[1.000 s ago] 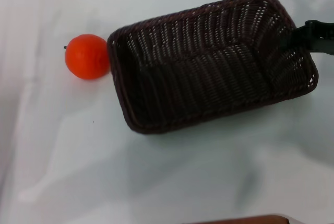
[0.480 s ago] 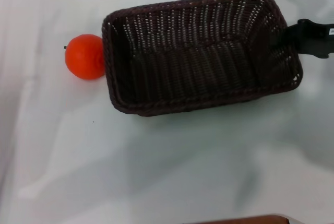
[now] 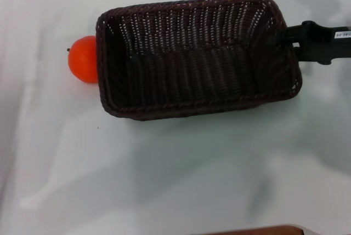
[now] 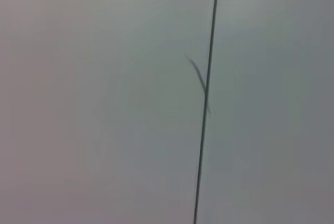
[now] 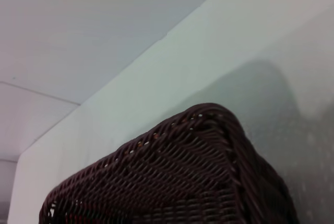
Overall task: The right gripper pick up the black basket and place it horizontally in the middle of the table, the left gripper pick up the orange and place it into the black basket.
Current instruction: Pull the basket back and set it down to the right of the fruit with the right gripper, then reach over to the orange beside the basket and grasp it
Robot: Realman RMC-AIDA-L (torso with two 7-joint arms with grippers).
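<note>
The black basket lies lengthwise across the middle of the white table in the head view, open side up. My right gripper comes in from the right and is opening at the basket's right short rim. The orange sits on the table at the basket's left end, and its right side is hidden by the basket's rim. A corner of the basket fills the lower part of the right wrist view. The left gripper is out of view; the left wrist view shows only a plain grey surface with a thin dark line.
A brown edge shows at the bottom of the head view. The table's far edge shows in the right wrist view. White table surface lies in front of the basket and to the orange's left.
The right gripper has carried the basket to the left and turned it more level. Its left rim now covers part of the orange. The orange has not moved.
</note>
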